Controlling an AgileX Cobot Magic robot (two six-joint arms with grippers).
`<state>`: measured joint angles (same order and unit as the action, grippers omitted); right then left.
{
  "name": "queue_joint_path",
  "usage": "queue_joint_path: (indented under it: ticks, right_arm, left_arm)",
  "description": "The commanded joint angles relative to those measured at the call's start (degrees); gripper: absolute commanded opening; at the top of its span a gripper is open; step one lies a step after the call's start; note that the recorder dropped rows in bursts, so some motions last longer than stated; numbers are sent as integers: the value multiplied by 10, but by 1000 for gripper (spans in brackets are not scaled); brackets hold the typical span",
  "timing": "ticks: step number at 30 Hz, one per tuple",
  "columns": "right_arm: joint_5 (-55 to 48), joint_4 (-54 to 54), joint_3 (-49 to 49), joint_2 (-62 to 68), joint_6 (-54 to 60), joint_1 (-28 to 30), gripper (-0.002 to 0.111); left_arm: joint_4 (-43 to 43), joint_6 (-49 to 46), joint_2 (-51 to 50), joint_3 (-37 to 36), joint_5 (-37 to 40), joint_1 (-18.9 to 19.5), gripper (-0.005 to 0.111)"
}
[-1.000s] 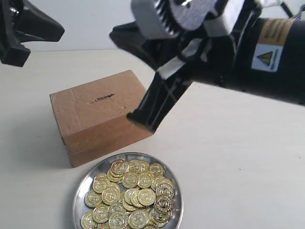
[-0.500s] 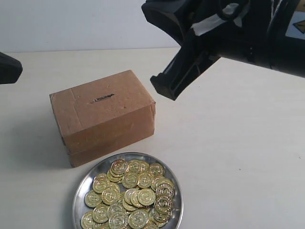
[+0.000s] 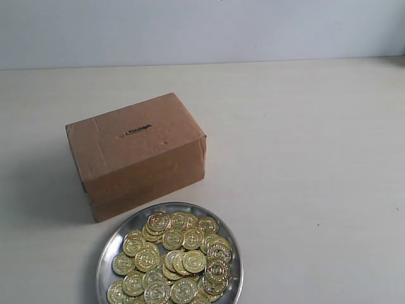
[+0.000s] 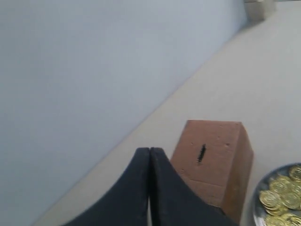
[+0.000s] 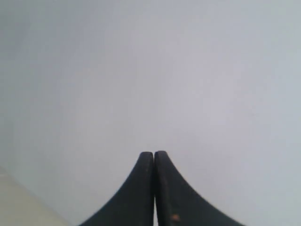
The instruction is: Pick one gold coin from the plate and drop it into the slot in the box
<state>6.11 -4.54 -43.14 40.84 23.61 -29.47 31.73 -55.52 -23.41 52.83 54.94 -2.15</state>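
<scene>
The brown cardboard box [image 3: 136, 152] stands on the pale tabletop [image 3: 304, 158], and the box slot [image 3: 136, 131] is a thin dark slit in its top face. Just beside the box sits the silver plate [image 3: 117, 237], heaped with gold coins [image 3: 174, 259]. The left tool [image 4: 149, 151] hangs well apart from the box, its two black fingers pressed together and holding nothing. The right tool [image 5: 154, 155] is closed the same way and is also empty, facing a plain wall.
</scene>
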Motion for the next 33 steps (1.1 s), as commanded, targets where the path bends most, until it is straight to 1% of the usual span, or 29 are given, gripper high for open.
queue_joint_path:
  ticks: [1, 2, 6, 9, 11, 19, 28, 33]
  right_arm:
    - [0, 0, 2, -88, 2, 96, 0]
    - [0, 0, 2, -108, 2, 119, 0]
    - [0, 0, 2, -189, 2, 199, 0]
    - [0, 0, 2, -239, 2, 242, 0]
    - [0, 0, 2, -267, 2, 259, 0]
    - [0, 0, 2, -336, 2, 266, 0]
    - [0, 0, 2, -383, 2, 268, 0]
    - [0, 0, 2, -408, 2, 295, 0]
  left_arm:
    - [1, 4, 70, -1, 0, 46, 0]
    - [1, 4, 85, -1, 0, 51, 0]
    - [1, 4, 139, -1, 0, 51, 0]
    - [1, 4, 167, -1, 0, 51, 0]
    - [1, 4, 179, -1, 0, 51, 0]
    - [1, 4, 234, -1, 0, 51, 0]
    - [1, 4, 234, -1, 2, 51, 0]
    - [1, 4, 234, -1, 2, 51, 0]
